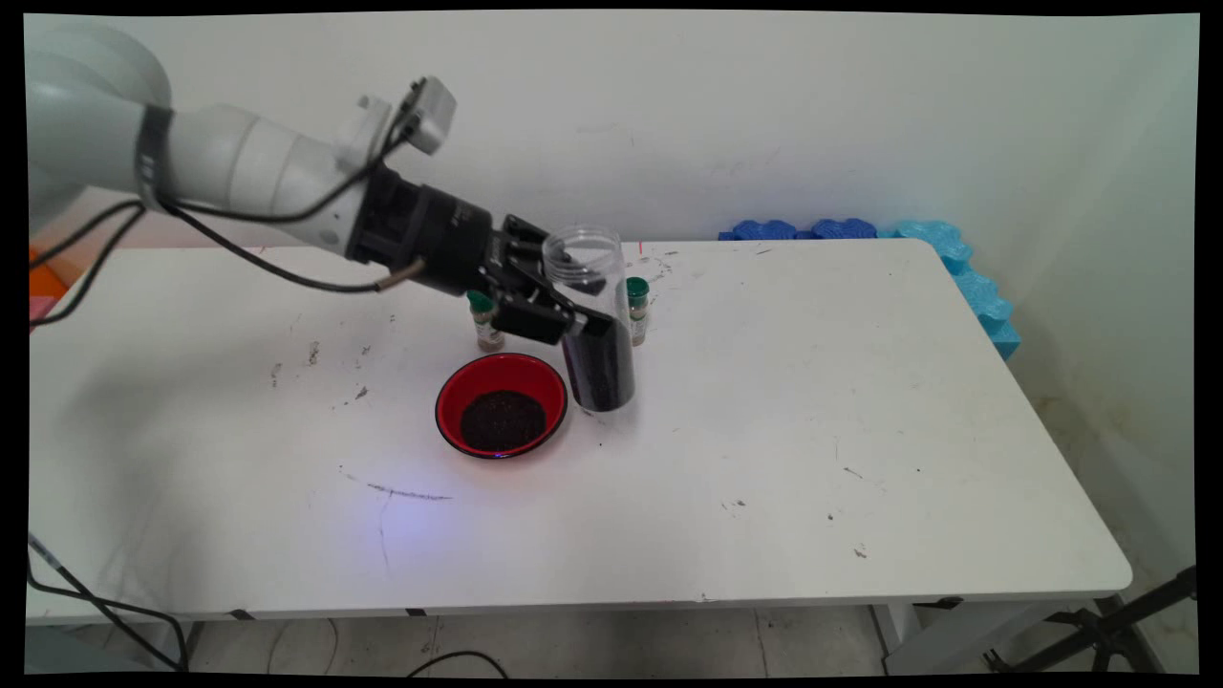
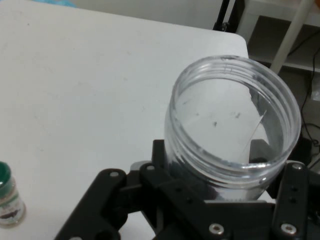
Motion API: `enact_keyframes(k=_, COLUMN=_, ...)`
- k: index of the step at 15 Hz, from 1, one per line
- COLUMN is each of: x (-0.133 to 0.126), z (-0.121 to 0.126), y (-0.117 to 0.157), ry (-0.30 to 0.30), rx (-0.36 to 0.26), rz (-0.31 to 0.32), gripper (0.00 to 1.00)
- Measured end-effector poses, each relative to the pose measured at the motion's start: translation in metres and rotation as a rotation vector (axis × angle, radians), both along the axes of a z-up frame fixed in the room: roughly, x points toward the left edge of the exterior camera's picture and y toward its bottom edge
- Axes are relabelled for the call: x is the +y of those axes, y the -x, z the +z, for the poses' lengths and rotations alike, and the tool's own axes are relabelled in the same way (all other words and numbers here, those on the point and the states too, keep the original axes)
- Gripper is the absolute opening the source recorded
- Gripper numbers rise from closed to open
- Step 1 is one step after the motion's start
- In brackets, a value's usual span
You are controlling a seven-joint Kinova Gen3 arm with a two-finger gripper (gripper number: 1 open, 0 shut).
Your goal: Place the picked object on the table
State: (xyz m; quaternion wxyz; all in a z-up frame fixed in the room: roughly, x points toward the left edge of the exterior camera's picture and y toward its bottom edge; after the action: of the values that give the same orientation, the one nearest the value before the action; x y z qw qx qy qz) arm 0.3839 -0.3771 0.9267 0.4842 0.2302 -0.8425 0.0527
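A tall clear plastic jar [image 1: 592,320] is held in the air near the table's middle, its lower half filled with dark grains and its wide mouth open. My gripper [image 1: 573,315] is shut on the jar at mid height, coming in from the left. In the hand view the jar [image 2: 235,125] fills the space between the black fingers, its rim tilted toward the camera. Just left of the jar's base sits a red bowl [image 1: 501,404] holding a heap of the same dark grains.
Two small green-capped bottles stand behind the jar, one [image 1: 486,322] to its left and one [image 1: 637,310] to its right; one bottle [image 2: 7,196] shows in the hand view. Blue foam pieces [image 1: 865,230] line the table's far right edge.
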Motion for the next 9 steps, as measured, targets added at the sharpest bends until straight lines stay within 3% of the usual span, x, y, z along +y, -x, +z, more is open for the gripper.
enact_keyframes(k=9, x=-0.001, z=-0.06, y=0.038, ry=-0.014, rx=-0.022, rz=0.017, gripper=0.0)
